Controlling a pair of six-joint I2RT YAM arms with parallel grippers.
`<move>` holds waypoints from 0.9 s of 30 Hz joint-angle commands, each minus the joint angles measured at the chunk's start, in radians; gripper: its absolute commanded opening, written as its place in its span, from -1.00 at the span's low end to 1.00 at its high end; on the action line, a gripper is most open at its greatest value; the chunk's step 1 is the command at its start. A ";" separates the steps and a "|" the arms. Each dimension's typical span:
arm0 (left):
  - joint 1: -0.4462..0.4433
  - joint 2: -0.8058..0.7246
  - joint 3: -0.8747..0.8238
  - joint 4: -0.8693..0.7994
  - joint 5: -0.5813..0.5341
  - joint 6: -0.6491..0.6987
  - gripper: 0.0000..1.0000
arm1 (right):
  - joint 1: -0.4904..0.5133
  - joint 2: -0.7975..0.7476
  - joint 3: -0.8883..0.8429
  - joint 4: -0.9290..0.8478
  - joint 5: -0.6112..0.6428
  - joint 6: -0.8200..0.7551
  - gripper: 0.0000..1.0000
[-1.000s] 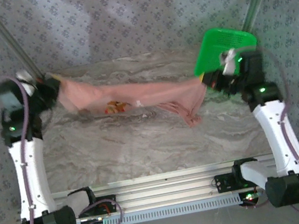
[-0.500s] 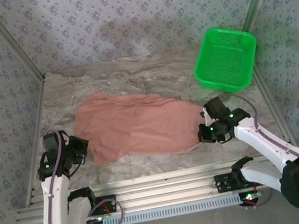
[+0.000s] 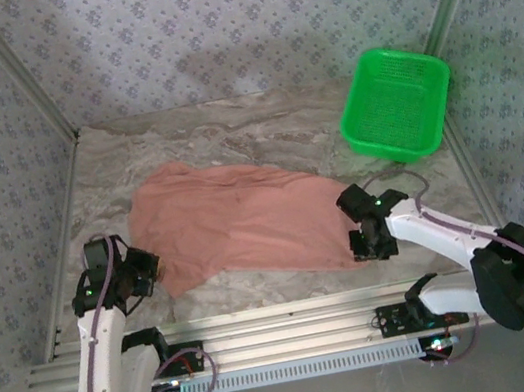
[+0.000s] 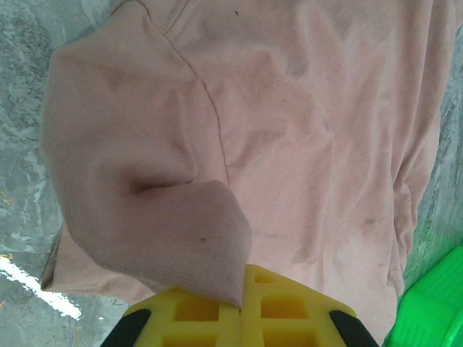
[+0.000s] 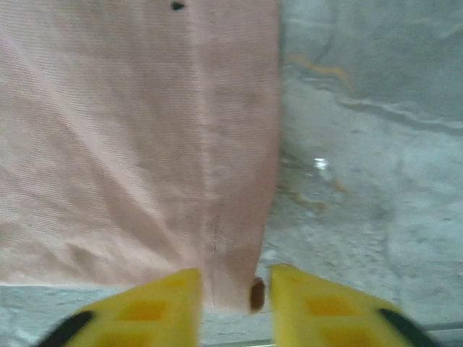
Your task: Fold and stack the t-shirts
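Across the table (image 3: pixel 260 125) the shirt (image 3: pixel 236 221) lies spread, and I fear my left gripper (image 4: pixel 239 311), clenched on its 8 o'clock fold, drags it into wrinkles if I pull, since the right gripper (image 5: pixel 235 296) at 4 o'clock straddles the hem, released.

Left fingers (image 4: pixel 195 312) closed, pinching t-shirt (image 4: pixel 304 144) fold; right fingers (image 5: pixel 155 307) parted, wrist angled downward.

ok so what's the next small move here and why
Probably open the left tool to drop the pinched cloth fold: the t-shirt lies spread on the table, and the right tool stands open about its hem corner.
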 commanded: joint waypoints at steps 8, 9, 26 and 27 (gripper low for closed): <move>0.001 -0.007 0.000 -0.001 0.007 0.012 -1.00 | -0.102 -0.180 0.009 -0.058 -0.179 0.160 -0.04; 0.000 -0.004 0.002 0.003 0.009 0.012 -1.00 | -0.115 -0.166 0.009 -0.064 -0.218 0.159 -0.04; -0.045 0.007 0.014 0.041 0.033 0.040 -1.00 | -0.242 -0.154 -0.218 0.129 -0.421 0.382 -0.15; -0.047 0.005 0.014 0.039 0.033 0.043 -1.00 | -0.242 -0.153 -0.224 0.151 -0.413 0.393 -0.16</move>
